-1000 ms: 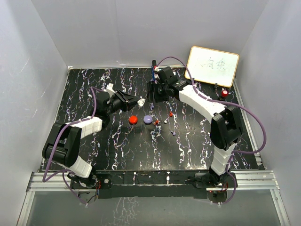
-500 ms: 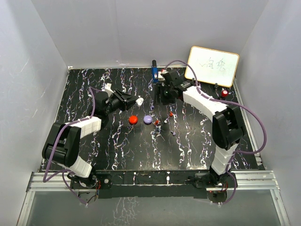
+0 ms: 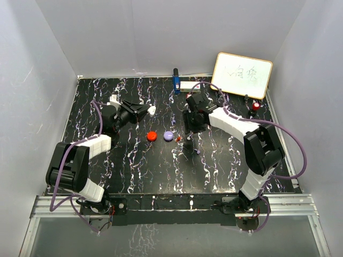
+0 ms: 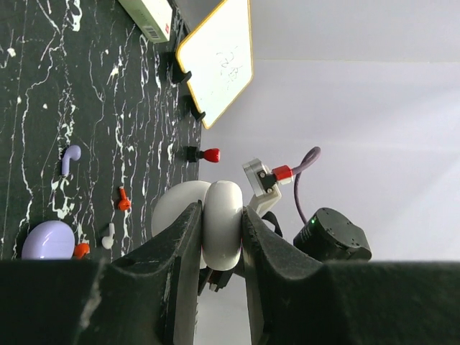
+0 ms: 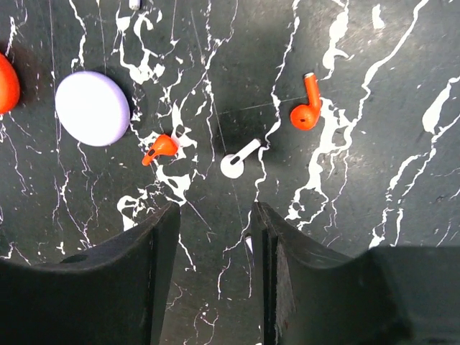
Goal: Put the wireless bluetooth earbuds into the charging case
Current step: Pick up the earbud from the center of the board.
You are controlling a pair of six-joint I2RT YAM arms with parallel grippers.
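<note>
The left gripper point(image 4: 221, 213) is clamped on a white case point(image 4: 223, 241), over the table's point(image 3: 107, 160) left half. The right gripper point(image 5: 214, 212) hangs with fingers spread over a white earbud point(image 5: 241, 157). A red earbud point(image 5: 307, 108) lies nearby, and a second red earbud point(image 5: 159, 149) lies beside a purple puck point(image 5: 92, 108).

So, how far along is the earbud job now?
One white earbud looks already inserted: the other white earbud, two red earbuds and two purple earbuds lie on the table. In hand: left gripper clamps the white case; right gripper hangs open above the white earbud. The second white earbud's insertion remains.
</note>
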